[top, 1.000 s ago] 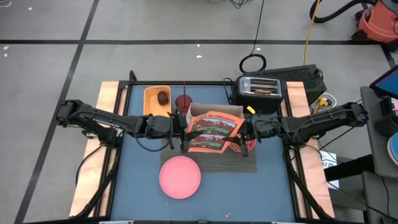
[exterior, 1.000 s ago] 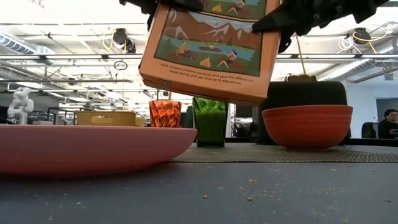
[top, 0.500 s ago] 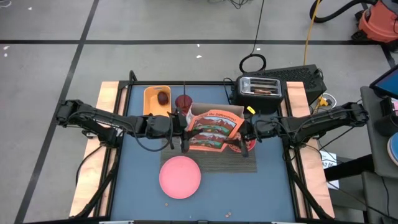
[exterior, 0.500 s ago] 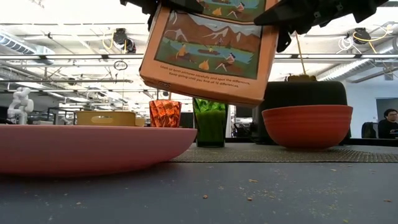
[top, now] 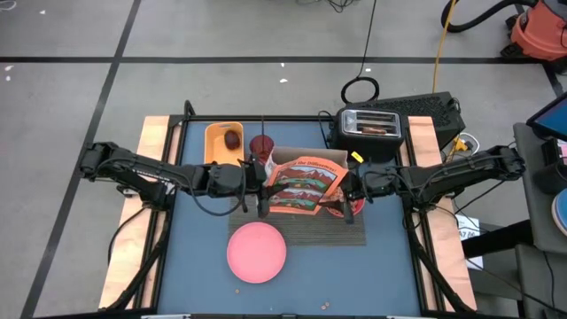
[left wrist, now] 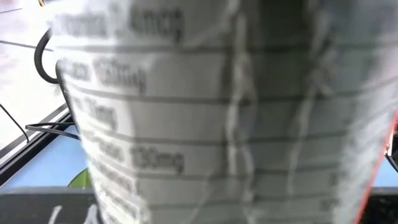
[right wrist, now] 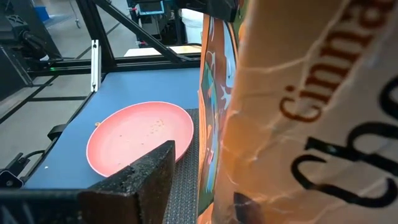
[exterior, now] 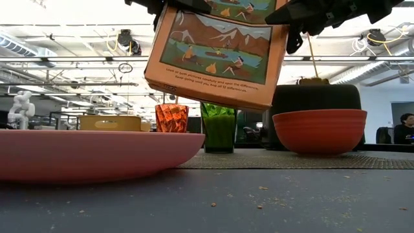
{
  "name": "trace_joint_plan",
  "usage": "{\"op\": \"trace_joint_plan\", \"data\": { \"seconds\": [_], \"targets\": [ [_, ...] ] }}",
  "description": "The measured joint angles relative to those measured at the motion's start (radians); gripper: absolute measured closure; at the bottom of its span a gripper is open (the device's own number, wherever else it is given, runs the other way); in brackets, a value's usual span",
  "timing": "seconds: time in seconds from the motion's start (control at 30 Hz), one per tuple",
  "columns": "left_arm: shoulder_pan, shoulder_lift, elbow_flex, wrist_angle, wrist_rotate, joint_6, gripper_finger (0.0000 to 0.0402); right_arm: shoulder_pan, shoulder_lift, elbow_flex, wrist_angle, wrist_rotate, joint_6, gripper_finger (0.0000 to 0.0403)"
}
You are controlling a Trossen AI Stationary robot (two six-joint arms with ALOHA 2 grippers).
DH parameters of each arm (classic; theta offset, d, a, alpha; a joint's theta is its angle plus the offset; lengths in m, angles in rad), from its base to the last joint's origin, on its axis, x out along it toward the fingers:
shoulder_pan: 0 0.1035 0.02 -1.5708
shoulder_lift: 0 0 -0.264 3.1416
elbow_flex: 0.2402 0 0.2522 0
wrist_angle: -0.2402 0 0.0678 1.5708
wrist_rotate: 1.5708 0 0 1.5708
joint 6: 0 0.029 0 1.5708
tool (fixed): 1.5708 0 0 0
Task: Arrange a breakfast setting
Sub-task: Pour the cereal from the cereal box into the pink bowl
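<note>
We hold a cereal box [top: 304, 187] up in the air over the dark mat [top: 332, 232], with one arm on each side so it stays steady. Our left gripper [top: 259, 182] pinches the left edge of the box and carries it. Our right gripper [top: 347, 189] is at the right edge, and its fingers look parted, but we cannot tell for sure if they touch the box. The box is tipped toward the red bowl [exterior: 319, 131], which sits on the mat under the right side, so we think the plan is to pour cereal into it. The pink plate [top: 257, 252] lies partly on the blue table [top: 195, 257] and partly on the front left corner of the mat, out of the way. The red tumbler [exterior: 171, 118] and the green cup [exterior: 218, 126] stand behind the box. The dark fruit [top: 232, 138] rests in a yellow tray [top: 215, 151] at the back, and the toast [top: 374, 129] is in the toaster [top: 370, 131], waiting for later.
</note>
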Motion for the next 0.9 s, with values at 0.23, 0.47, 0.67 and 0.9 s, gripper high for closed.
{"op": "trace_joint_plan", "data": {
  "seconds": [0.23, 0.47, 0.67, 0.9],
  "targets": [
    [0.000, -0.005, 0.000, 0.005, 0.000, 0.002, 0.0271, 0.000, 0.000, 0.000, 0.000, 0.002, 0.000, 0.0161],
    [0.000, -0.051, -0.001, -0.013, 0.000, 0.006, 0.0271, 0.000, 0.000, 0.000, 0.002, 0.003, -0.028, 0.0161],
    [0.000, -0.108, -0.001, -0.056, 0.000, 0.007, 0.0298, 0.000, 0.000, 0.000, 0.003, 0.003, -0.048, 0.0161],
    [0.000, -0.160, -0.001, -0.089, 0.000, 0.007, 0.0315, 0.000, 0.000, 0.000, 0.006, 0.003, -0.047, 0.0161]
  ]
}}
